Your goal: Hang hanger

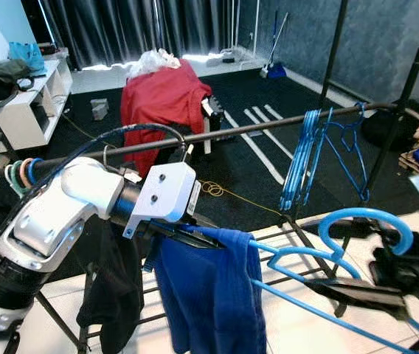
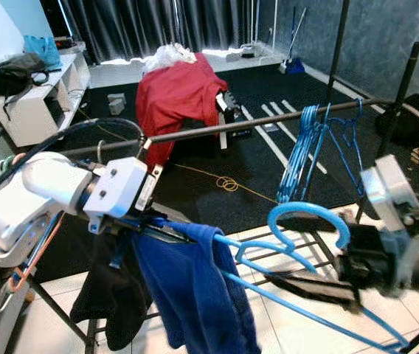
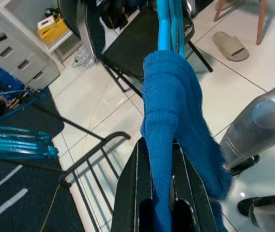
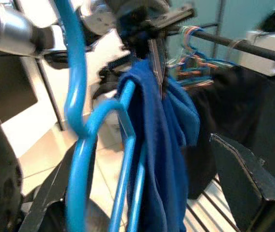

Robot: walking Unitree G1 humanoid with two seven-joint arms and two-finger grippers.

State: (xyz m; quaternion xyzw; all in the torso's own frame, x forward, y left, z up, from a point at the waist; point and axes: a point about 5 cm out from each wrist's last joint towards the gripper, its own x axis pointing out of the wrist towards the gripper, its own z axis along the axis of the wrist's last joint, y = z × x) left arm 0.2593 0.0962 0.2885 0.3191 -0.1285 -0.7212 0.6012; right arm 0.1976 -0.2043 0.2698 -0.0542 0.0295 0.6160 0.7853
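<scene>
A long dark clothes rail (image 1: 268, 127) is seen across the scene, with a bundle of empty blue hangers (image 1: 303, 158) on it to the right and a few coloured hooks (image 1: 19, 174) at its left end. A black garment (image 1: 113, 284) hangs below the rail on the left. In front of the rail and lower than it, a blue cloth (image 1: 209, 295) is draped over one arm of a light-blue hanger (image 1: 309, 258), whose hook (image 1: 368, 221) points up, not yet on the rail. The left gripper (image 1: 195, 237) is closed on the cloth and the hanger arm under it — the fingers (image 3: 128, 198) are pressed on both sides of the fold. The right gripper (image 2: 357, 269) is open around the hanger below its hook, but does not hold it. The cloth lies only loosely over one side, so it could slide off if the hanger is tilted while being raised — and the hook could catch on the hangers already on the rail.
</scene>
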